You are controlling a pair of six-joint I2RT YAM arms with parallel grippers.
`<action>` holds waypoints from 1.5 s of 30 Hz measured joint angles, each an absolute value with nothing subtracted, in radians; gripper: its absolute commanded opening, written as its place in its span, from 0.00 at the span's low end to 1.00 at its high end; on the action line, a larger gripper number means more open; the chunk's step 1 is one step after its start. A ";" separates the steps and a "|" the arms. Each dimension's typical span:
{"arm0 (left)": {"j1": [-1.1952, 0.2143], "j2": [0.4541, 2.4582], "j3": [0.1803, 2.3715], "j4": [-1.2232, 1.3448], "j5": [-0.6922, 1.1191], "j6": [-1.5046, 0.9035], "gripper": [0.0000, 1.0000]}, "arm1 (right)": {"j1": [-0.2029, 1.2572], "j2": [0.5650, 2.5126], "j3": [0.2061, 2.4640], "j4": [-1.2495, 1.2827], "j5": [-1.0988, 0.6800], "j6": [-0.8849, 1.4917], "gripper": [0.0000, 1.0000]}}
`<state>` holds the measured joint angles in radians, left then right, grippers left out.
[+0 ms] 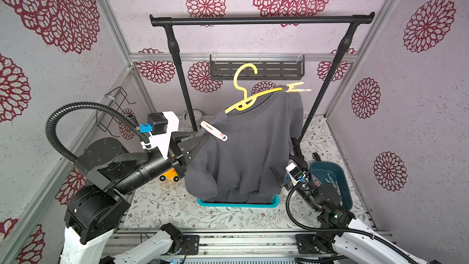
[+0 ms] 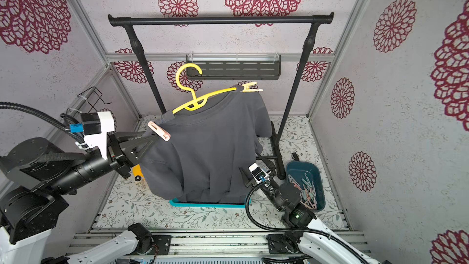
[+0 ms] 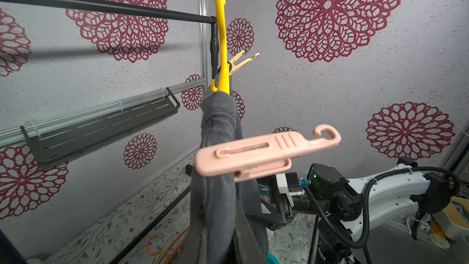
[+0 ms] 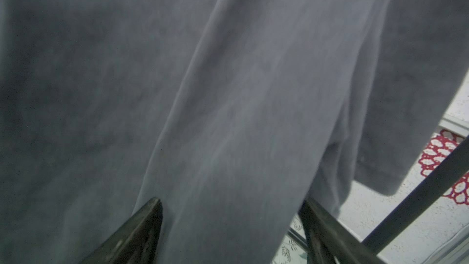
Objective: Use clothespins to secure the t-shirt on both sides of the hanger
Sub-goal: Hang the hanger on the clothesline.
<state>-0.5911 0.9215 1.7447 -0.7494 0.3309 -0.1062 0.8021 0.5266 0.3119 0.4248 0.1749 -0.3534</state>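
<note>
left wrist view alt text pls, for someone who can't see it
A pink clothespin is clipped onto a grey t-shirt close to the camera, on a yellow hanger that runs away from the lens. A pale yellow clothespin sits at the hanger's far end, and the right arm shows behind the shirt.

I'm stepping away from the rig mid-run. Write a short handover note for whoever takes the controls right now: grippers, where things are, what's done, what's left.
Left gripper: shut on the t-shirt at the shoulder, holding shirt and hanger up; the hook is not on the rail.
Right gripper: open, low against the shirt's front, holding nothing.
Pins: pink clothespin clipped on the shoulder beside the left gripper, yellow clothespin on the far shoulder. Spares are in the blue bin.
Done: both sides look pinned.
Left: probably check the pink pin's bite.
</note>
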 measured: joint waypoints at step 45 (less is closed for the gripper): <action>-0.591 1.015 1.915 -0.793 0.199 -0.136 0.00 | 1.112 1.208 0.675 0.812 -0.077 -0.005 0.00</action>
<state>-0.5911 1.0149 1.9148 -0.7929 0.1986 -0.1364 1.1118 1.2079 0.6746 0.8124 -0.0769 -0.0048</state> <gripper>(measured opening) 0.156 0.078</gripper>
